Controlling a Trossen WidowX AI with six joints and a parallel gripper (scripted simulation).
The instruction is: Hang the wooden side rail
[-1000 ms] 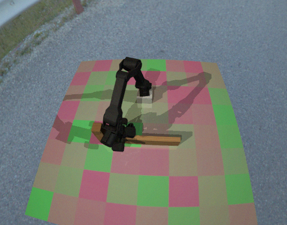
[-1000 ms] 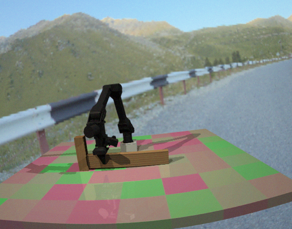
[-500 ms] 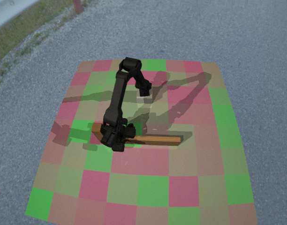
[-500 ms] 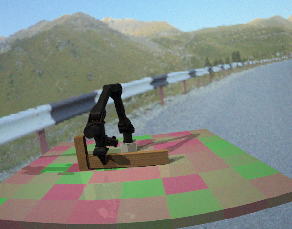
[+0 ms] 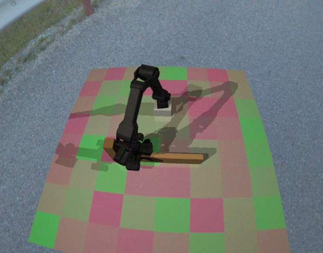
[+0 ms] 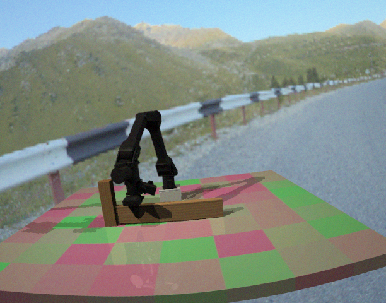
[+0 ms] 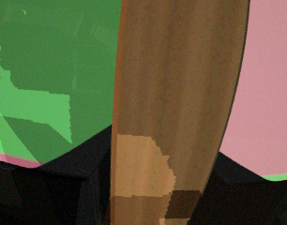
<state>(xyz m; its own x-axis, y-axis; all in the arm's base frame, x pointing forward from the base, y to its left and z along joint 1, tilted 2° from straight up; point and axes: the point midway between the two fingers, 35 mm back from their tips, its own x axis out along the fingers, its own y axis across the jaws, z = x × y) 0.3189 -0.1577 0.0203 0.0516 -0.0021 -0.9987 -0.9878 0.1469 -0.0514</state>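
Observation:
The wooden headboard post (image 5: 108, 143) (image 6: 108, 202) stands upright on the left. The wooden side rail (image 5: 180, 157) (image 6: 195, 209) (image 7: 181, 70) lies lengthwise on edge, its near end close against the post's right face and its far end low at the table. My gripper (image 5: 134, 160) (image 6: 135, 208) (image 7: 149, 133) is shut on the rail near the post, one finger on each side in the wrist view. The hooks, the pins and the slot are hidden, so I cannot tell whether the hooks sit on the pins. Any small gap under the rail is unclear.
The checkered table (image 5: 172, 215) (image 6: 248, 241) carries everything. The pale base block (image 5: 162, 112) (image 6: 169, 196) of the arm stands behind the rail. The arm arches from it over the rail and passes close to the post's top. Shadows cross the table.

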